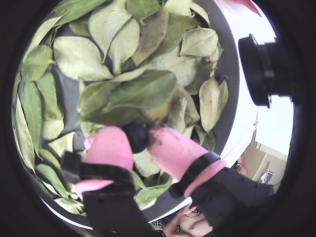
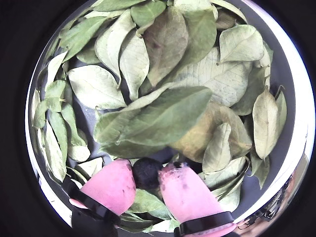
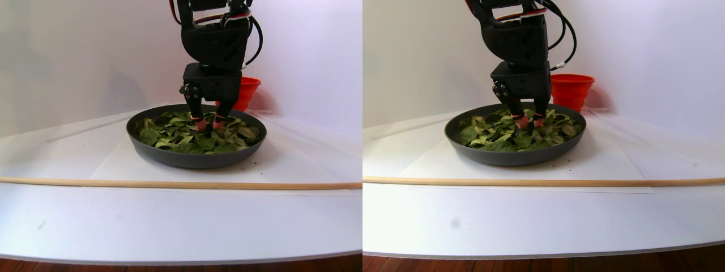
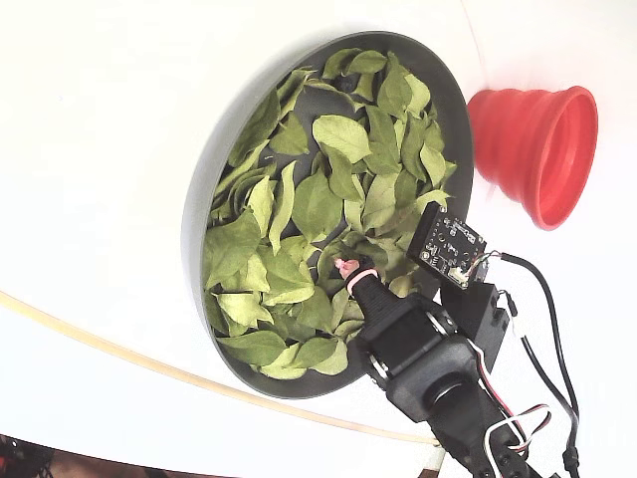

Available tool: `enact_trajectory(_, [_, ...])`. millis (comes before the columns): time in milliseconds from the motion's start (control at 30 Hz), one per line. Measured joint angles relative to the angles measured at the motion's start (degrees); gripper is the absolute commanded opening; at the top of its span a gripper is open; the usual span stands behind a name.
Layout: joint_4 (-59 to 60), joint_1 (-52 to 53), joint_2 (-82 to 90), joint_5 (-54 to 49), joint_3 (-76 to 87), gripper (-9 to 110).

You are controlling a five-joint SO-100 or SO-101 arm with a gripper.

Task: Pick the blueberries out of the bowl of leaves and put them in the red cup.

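The dark grey bowl is filled with loose green leaves. My gripper reaches down into it, and its pink-tipped fingers press on both sides of one dark blueberry. In both wrist views the berry sits wedged between the pads, just above the leaves. The stereo pair view shows the fingertips low among the leaves near the bowl's middle. The red cup stands just outside the bowl's rim, behind the bowl in the stereo pair view. Another blueberry shows among the leaves, away from the gripper.
A long wooden rod lies across the white table in front of the bowl, also in the fixed view. A white paper sheet lies under the bowl. A small camera board rides beside the gripper.
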Motion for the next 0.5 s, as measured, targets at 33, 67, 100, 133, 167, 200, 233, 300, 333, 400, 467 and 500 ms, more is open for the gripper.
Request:
enact_trajectory(33, [0.0, 0.0, 0.4, 0.0, 0.0, 9])
enact_trajectory(67, [0.5, 0.0, 0.9, 0.0, 0.0, 9])
enact_trajectory(100, [1.1, 0.0, 1.5, 0.0, 0.0, 9])
enact_trajectory(133, [1.8, 0.0, 2.0, 0.0, 0.0, 9])
enact_trajectory(167, [2.3, 0.0, 2.6, 0.0, 0.0, 9])
enact_trajectory(200, [2.6, 0.0, 3.3, 0.0, 0.2, 9])
enact_trajectory(233, [3.0, 0.0, 3.7, 0.0, 0.2, 9])
enact_trajectory(300, [3.8, 0.0, 4.6, -0.4, 0.3, 9])
enact_trajectory(333, [4.2, 0.1, 5.1, -0.5, 0.3, 9])
enact_trajectory(400, [4.7, 0.1, 5.6, -0.6, 0.3, 9])
enact_trajectory(467, [5.3, 0.5, 5.8, -0.6, 0.2, 9])
enact_trajectory(500, [5.8, 0.8, 6.2, -0.6, 0.2, 9])
